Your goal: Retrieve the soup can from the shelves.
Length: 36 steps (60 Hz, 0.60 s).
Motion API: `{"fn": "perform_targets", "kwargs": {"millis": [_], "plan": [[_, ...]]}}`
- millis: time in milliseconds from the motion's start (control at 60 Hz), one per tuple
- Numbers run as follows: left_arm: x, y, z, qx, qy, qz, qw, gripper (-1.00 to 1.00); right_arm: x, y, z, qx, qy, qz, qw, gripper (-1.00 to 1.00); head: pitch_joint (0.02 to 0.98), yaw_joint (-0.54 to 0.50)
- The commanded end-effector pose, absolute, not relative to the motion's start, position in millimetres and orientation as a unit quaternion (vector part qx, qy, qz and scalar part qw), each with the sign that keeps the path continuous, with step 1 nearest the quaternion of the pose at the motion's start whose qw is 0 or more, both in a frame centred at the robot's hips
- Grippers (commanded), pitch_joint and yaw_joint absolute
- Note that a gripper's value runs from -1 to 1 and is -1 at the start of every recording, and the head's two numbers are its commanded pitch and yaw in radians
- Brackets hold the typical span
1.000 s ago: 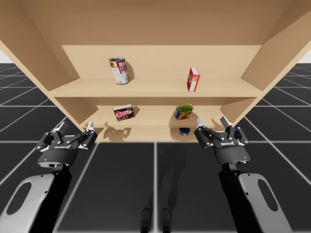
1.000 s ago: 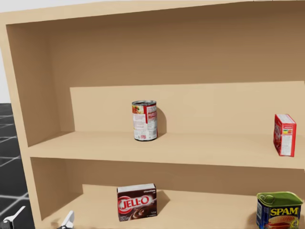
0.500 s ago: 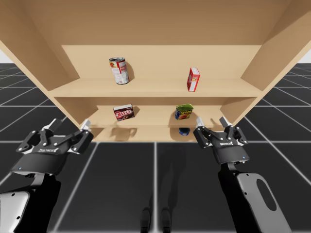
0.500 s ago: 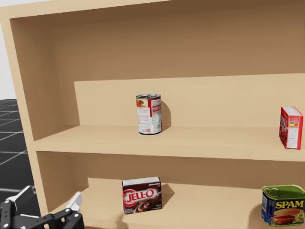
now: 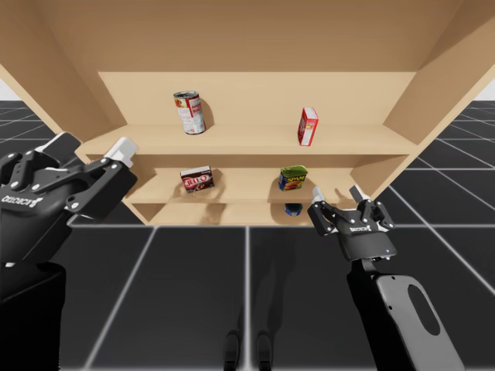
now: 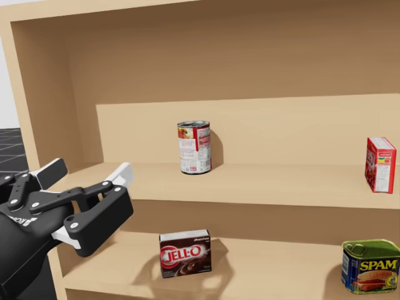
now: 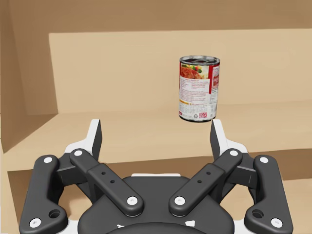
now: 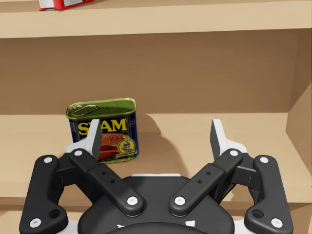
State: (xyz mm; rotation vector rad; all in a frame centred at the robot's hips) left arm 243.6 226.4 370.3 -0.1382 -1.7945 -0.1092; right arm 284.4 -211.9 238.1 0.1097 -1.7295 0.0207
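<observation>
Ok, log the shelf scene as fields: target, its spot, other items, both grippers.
target: red and white cylindrical soup can
spot: upright on the wooden upper shelf
other items: red rectangular box, same shelf; dark brown box and green-lidded blue tin on lower shelf
left gripper: open, empty, can ahead
right gripper: open, empty, tin ahead

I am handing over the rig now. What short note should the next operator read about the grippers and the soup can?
Left gripper: open, empty, at upper shelf height; the soup can stands upright ahead of it, untouched.
Right gripper: open, empty, facing the green-lidded tin on the lower shelf.
Done: nothing grasped yet.
Left to do: reach in, shut the fingers on the soup can, bring it out.
</observation>
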Motion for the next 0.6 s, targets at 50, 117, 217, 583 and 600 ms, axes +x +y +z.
{"fn": "perform_targets", "kwargs": {"millis": [50, 117, 217, 583, 600], "plan": [[271, 209, 388, -0.074, -0.743, -0.045, 0.663, -1.00, 285, -213, 238, 0.044, -0.761, 0.009, 0.647, -1.00, 0.262, 0.22], [283, 204, 390, -0.072, -0.740, -0.044, 0.667, -1.00, 285, -213, 238, 0.043, -0.761, 0.009, 0.647, -1.00, 0.261, 0.22], [297, 194, 392, -0.075, -0.734, -0.044, 0.674, -1.00, 285, -214, 238, 0.042, -0.762, 0.009, 0.646, -1.00, 0.261, 0.21], [345, 164, 391, -0.067, -0.723, -0.041, 0.686, -1.00, 285, -219, 240, 0.038, -0.764, 0.005, 0.644, -1.00, 0.254, 0.19], [346, 163, 391, -0.067, -0.722, -0.040, 0.687, -1.00, 285, -219, 240, 0.037, -0.764, 0.005, 0.644, -1.00, 0.254, 0.19]]}}
